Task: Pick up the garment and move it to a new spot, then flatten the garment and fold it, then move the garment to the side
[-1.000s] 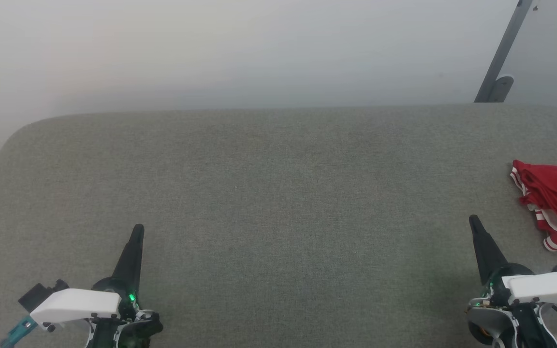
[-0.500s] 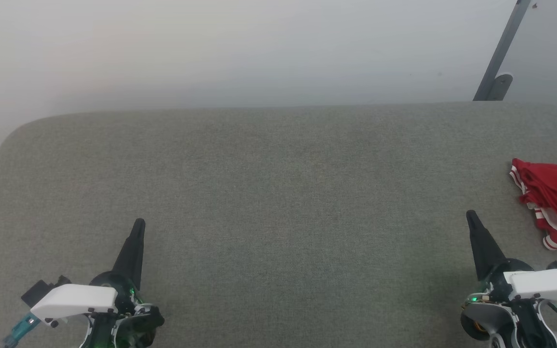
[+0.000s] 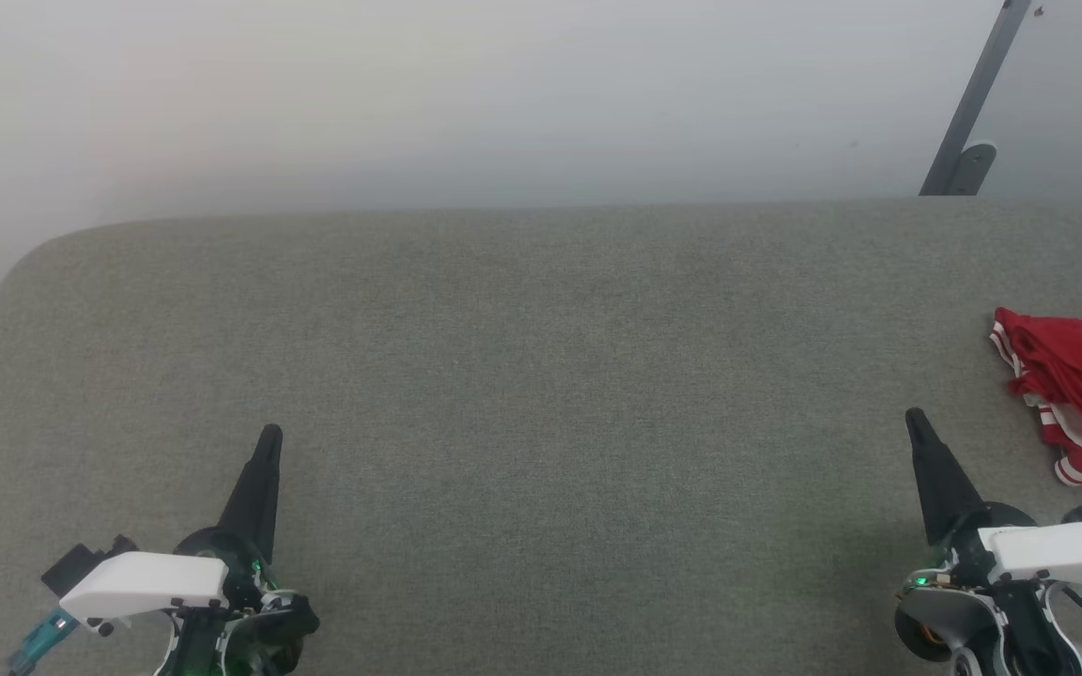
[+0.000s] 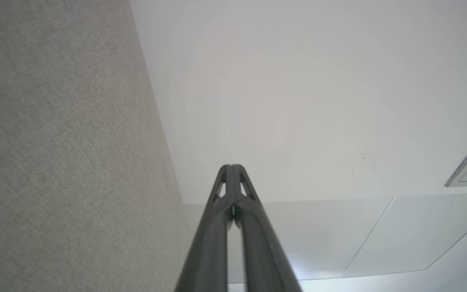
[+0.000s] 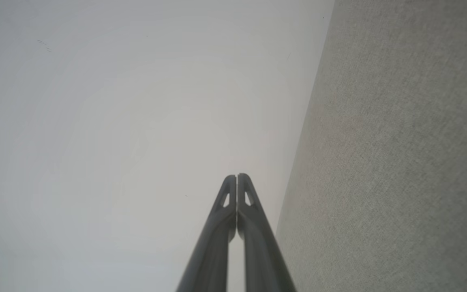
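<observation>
The garment (image 3: 1081, 385) lies folded in a layered bundle on the grey fabric surface (image 3: 541, 357). It is ahead of the right gripper (image 3: 915, 416) and to its right side, near but not touching it. The edge of the head view cuts the bundle, so I cannot tell its full length. The part that shows is longer in the direction away from the robot than across. Its red-and-white striped trim is on the side that faces the gripper, and some white fabric shows at the near end.

The right gripper has its two fingers (image 5: 217, 235) pressed together, with nothing between them. The left gripper (image 3: 269, 434) is far from the garment. Its fingers (image 4: 213, 235) also meet at the tips and it is empty. Both grippers point away from the robot, over the surface.
</observation>
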Available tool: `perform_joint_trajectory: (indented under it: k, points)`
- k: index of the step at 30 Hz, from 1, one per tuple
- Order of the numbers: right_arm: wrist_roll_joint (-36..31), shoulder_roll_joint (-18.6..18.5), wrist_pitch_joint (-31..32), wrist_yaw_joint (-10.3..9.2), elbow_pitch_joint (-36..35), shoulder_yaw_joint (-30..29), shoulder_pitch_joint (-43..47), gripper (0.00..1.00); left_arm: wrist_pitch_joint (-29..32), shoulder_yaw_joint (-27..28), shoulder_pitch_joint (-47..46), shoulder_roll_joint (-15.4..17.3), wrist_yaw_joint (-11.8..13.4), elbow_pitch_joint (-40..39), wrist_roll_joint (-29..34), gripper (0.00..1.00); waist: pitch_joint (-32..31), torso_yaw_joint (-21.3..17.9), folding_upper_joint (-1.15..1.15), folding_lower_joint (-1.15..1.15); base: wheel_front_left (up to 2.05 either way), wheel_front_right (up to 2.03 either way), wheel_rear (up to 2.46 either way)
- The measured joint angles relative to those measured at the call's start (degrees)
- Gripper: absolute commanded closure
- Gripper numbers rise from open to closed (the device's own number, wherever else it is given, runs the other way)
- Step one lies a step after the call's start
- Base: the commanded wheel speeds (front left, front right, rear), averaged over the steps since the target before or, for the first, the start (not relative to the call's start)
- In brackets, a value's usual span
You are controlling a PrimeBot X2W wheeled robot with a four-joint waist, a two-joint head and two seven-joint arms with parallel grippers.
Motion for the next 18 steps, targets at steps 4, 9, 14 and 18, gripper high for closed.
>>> perform_joint_trajectory:
  k: [4,9,14,18]
  points:
    - [0.0,0.0,0.0,0.0,0.0,-0.01,0.0,1.0,0.0,0.02,0.0,-0.02,0.0,0.0,0.01,1.0,0.0,0.0,0.0,0.0,0.0,0.0,0.0]
    - [0.0,0.0,0.0,0.0,0.0,-0.01,0.0,1.0,0.01,0.05,0.0,-0.04,0.0,0.0,0.01,1.0,0.0,0.0,0.0,0.0,0.0,0.0,0.0]
    - [0.0,0.0,0.0,0.0,0.0,0.0,0.0,1.0,0.01,0.08,0.0,-0.05,0.0,0.0,0.01,1.0,0.0,0.0,0.0,0.0,0.0,0.0,0.0]
    - [0.0,0.0,0.0,0.0,0.0,-0.02,-0.01,1.0,0.02,0.1,0.0,-0.08,0.0,0.0,0.01,1.0,0.0,0.0,0.0,0.0,0.0,0.0,0.0]
